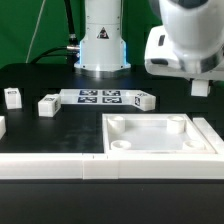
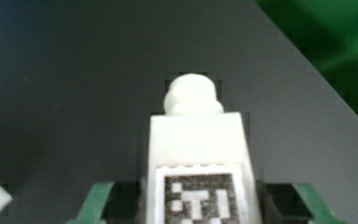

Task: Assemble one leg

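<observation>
gripper (image 2: 194, 203) clamped on the leg (image 2: 195, 140); tag face toward wrist camera; round peg pointing away | held leg over black table (image 1: 40, 75), beyond white tray (image 1: 160, 150), exterior view's right | spare leg (image 1: 143, 100) just beside the marker board (image 1: 100, 97)

Smooth white plastic leg (image 2: 197, 140) (slight sheen); table (image 2: 87, 80) matt black.
</observation>
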{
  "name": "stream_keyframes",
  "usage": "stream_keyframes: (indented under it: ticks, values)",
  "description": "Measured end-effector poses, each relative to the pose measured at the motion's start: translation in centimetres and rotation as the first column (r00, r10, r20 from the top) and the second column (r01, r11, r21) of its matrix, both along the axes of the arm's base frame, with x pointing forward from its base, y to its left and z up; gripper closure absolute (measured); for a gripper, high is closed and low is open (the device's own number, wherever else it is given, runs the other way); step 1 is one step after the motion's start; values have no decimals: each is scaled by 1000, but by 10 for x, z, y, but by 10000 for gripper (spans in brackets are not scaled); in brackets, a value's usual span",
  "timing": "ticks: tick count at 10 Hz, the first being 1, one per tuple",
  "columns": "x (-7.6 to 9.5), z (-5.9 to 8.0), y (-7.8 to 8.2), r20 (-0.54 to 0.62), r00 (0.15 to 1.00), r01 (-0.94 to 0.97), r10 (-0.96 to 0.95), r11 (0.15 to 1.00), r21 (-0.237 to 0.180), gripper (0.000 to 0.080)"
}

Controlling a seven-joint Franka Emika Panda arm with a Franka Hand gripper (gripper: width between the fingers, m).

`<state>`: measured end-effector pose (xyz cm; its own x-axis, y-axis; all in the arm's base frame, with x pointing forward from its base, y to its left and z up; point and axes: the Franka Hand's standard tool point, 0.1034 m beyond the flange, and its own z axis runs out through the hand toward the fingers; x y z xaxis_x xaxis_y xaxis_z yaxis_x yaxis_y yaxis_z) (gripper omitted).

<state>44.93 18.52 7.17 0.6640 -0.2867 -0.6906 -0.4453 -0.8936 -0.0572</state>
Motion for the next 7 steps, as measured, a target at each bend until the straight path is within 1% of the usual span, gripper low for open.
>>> stream_keyframes:
  ticks: [1, 2, 3, 4, 5, 6, 7]
  values:
    - [-1, 2, -2, 66, 998, -18, 20, 1000, -20, 509]
    - [4, 5, -9, 124, 991, -47, 53, 998, -48, 509]
    - [16, 14, -13, 227, 969, -77, 96, 993, -93, 509]
    - [13, 28, -15, 264, 958, -90, 115, 990, -104, 509]
    - [20, 35, -21, 334, 933, -95, 133, 987, -127, 509]
    - [24, 44, -28, 412, 900, -87, 142, 985, -150, 509]
    - [23, 53, -38, 483, 866, -53, 130, 984, -169, 509]
